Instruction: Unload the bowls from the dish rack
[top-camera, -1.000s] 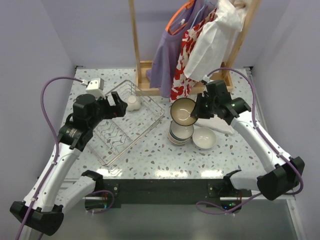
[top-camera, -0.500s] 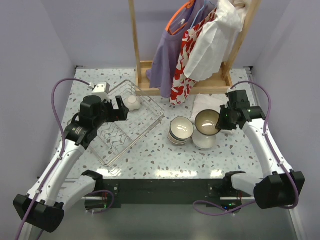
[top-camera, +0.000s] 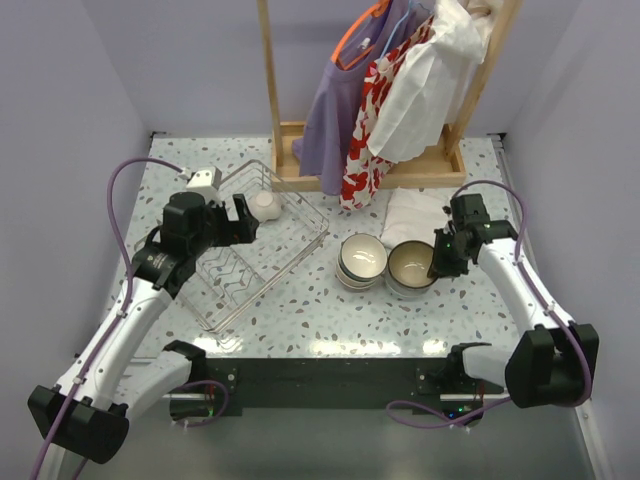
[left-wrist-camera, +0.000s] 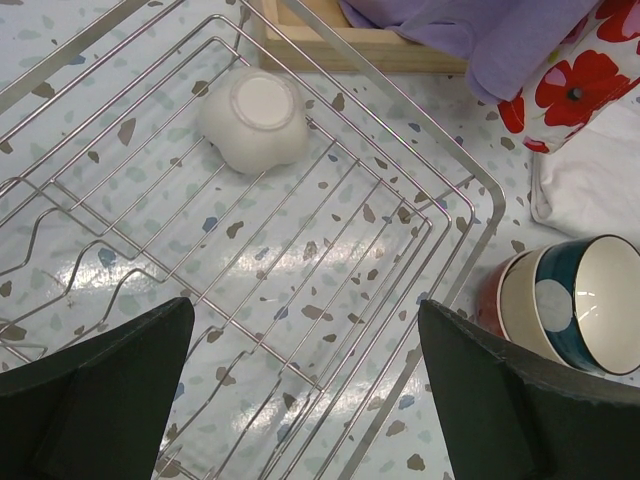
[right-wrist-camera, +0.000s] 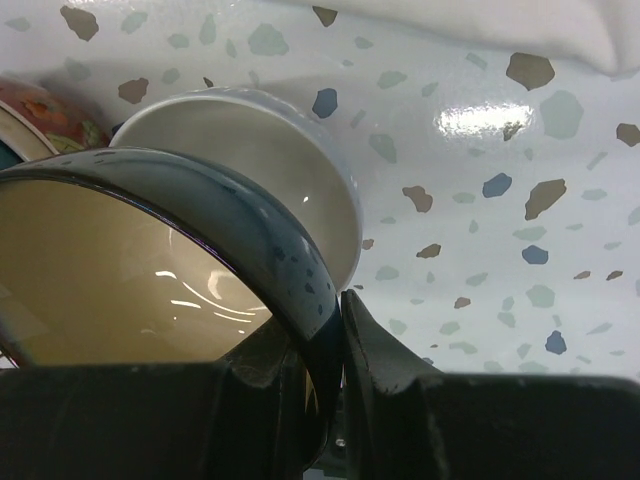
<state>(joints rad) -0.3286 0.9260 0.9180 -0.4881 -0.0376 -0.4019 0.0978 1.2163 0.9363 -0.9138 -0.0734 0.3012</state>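
Observation:
The silver wire dish rack (top-camera: 235, 270) lies at the left, and one white bowl (top-camera: 266, 206) sits upside down in its far corner. My left gripper (top-camera: 243, 218) hangs open well above the rack, near that white bowl (left-wrist-camera: 253, 118), with nothing between its fingers. Right of the rack stands a stack of bowls (top-camera: 362, 260), red and teal-banded among them (left-wrist-camera: 570, 305). My right gripper (top-camera: 437, 262) is shut on the rim of the dark blue bowl (right-wrist-camera: 250, 230), which rests inside another white bowl (right-wrist-camera: 290, 170) on the table.
A wooden clothes stand (top-camera: 300, 150) hung with garments (top-camera: 380, 90) stands at the back. A folded white cloth (top-camera: 415, 210) lies just behind the right-hand bowls. The rack's raised wire rim (left-wrist-camera: 470, 175) runs between the left gripper and the stack.
My right arm carried the dark blue bowl from above the stack, rightward and down onto the white bowl. The left gripper edged slightly toward the upside-down bowl.

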